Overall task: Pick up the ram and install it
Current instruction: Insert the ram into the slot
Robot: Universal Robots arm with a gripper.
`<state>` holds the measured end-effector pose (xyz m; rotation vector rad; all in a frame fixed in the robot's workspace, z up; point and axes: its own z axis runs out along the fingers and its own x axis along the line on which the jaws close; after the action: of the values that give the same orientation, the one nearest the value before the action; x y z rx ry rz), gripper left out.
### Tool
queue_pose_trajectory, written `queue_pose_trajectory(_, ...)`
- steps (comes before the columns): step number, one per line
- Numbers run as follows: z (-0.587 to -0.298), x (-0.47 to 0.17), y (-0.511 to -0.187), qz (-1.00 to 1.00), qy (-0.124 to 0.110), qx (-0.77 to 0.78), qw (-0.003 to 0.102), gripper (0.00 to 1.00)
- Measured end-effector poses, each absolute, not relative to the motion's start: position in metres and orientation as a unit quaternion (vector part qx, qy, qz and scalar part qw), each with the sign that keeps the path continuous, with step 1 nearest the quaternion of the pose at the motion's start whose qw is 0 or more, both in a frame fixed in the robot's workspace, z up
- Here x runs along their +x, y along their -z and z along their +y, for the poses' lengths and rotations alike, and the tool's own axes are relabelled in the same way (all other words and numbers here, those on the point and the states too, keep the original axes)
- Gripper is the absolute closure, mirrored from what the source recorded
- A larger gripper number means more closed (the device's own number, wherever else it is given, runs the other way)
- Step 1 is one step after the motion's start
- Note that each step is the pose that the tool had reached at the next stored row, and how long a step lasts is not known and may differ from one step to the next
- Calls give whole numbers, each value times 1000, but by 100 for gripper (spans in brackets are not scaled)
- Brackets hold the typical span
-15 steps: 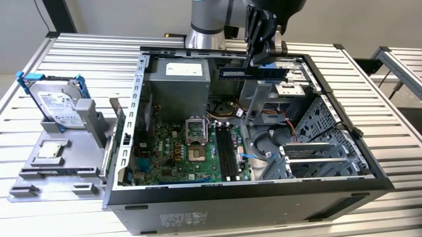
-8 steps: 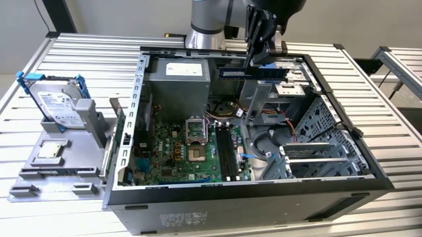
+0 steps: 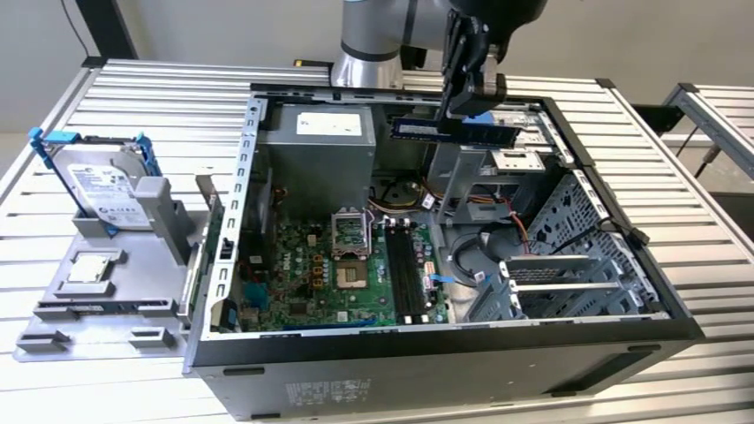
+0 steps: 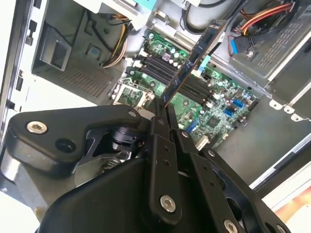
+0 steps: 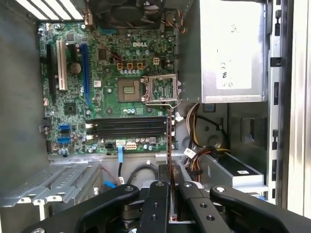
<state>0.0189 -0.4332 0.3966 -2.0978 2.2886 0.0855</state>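
- Gripping the ram (image 3: 454, 131): the gripper (image 3: 457, 113) has its fingers (image 5: 158, 204) closed on the dark stick. The stick is level and in the air over the far part of the open computer case (image 3: 448, 343).
- In both wrist views the ram (image 4: 194, 58) (image 5: 170, 141) sticks out from the closed fingertips, well above the motherboard (image 5: 97, 73) and touching nothing else.
- The black memory slots (image 5: 129, 127) lie side by side on the board, in plain view below the stick. The processor socket (image 5: 163, 90) sits just beside them with its metal frame.
- Obstacles: the metal drive cage (image 3: 495, 168) stands next to the slots on the exterior view's right. A bundle of cables (image 5: 194, 126) runs near the slot ends, and a blue cable (image 5: 119, 160) lies on the other side of the slots.
- The grey power supply (image 3: 318, 132) fills the case's far corner, at the exterior view's left of the ram.
- Outside the case, on the exterior view's left, a grey tray (image 3: 71, 329) holds the upright hard drive (image 3: 106, 185) with blue brackets and the small silver processor chip (image 3: 92, 268).
- The surface (image 3: 154, 88) is ribbed aluminium slats. A second slatted surface (image 3: 721, 110) sits apart at the exterior view's right, and a pale wall (image 3: 236, 26) stands behind.
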Motion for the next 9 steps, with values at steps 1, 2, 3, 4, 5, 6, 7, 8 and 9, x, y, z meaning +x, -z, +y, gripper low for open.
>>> queue_pose_trajectory(1,-433,19,-397,741,-27,-670,18,100)
queue_pose_trajectory(2,-433,19,-396,746,-27,-665,18,100)
queue_pose_trajectory(3,-433,19,-396,752,-27,-659,19,100)
queue_pose_trajectory(4,-433,19,-396,756,-27,-653,19,100)
queue_pose_trajectory(5,-433,19,-396,761,-27,-648,19,100)
queue_pose_trajectory(6,-433,19,-396,766,-27,-641,19,100)
queue_pose_trajectory(7,-433,19,-396,771,-26,-636,19,100)
queue_pose_trajectory(8,-433,19,-396,776,-26,-630,19,100)
queue_pose_trajectory(9,-433,19,-397,781,-26,-624,20,100)
